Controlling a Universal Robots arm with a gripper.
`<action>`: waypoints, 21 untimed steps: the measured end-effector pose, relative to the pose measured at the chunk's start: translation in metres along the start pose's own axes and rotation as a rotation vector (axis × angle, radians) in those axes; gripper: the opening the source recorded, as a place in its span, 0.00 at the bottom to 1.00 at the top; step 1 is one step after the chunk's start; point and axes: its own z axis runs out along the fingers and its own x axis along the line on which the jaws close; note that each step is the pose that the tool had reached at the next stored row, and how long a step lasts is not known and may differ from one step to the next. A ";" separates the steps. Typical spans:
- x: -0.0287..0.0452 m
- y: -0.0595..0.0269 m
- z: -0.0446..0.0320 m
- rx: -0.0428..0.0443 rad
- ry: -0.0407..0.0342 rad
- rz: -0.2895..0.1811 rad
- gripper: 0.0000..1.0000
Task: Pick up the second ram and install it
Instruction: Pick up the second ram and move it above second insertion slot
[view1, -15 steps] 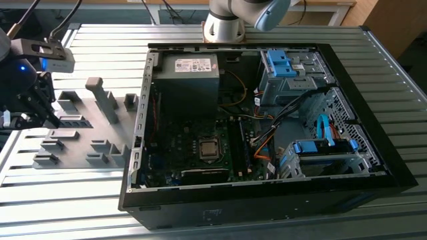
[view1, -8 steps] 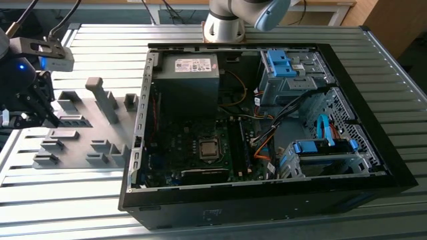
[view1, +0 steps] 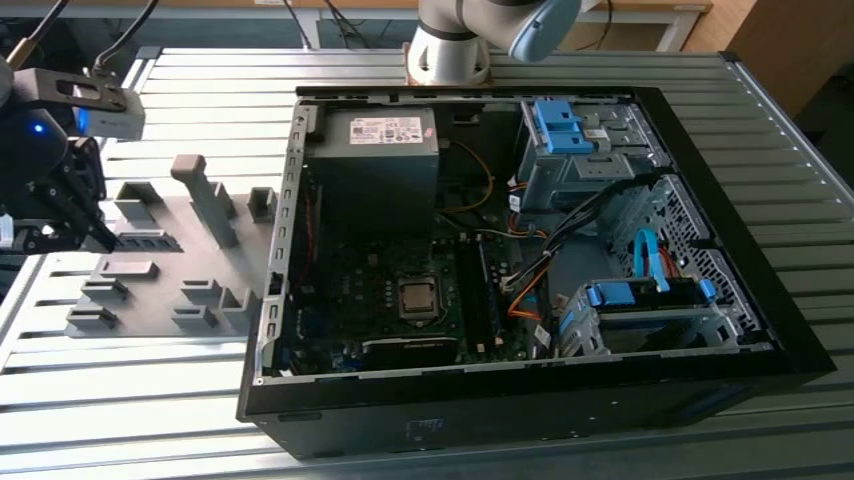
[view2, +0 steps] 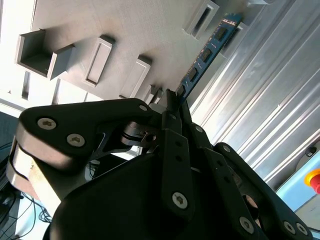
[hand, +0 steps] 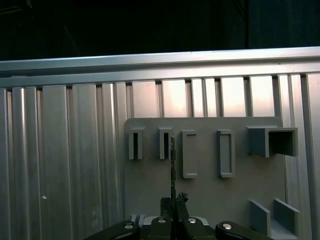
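End effector (view2: 172, 98) pinches the second ram (view2: 205, 52) by one end, over the grey holder plate (view2: 115, 20); so slight a grip could let the stick twist or slip.

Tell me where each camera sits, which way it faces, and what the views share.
Exterior view: off the arm, high, looking down on the open black computer case and grey plastic holder plate; the arm's base and black gripper show.
Second wrist view: at the wrist, looking along the gripper, shut on the thin blue ram stick.
First wrist view: at the wrist, facing the holder plate, the ram stick edge-on beyond the gripper.
Shared by both wrist views: gripper, ram stick, holder plate.
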 end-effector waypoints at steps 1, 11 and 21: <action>0.0000 0.0000 -0.0012 0.0000 -0.0001 0.000 0.14; -0.0004 0.0002 -0.0130 0.0000 -0.0001 0.000 0.14; -0.0006 0.0003 -0.0189 0.0000 0.0000 0.000 0.14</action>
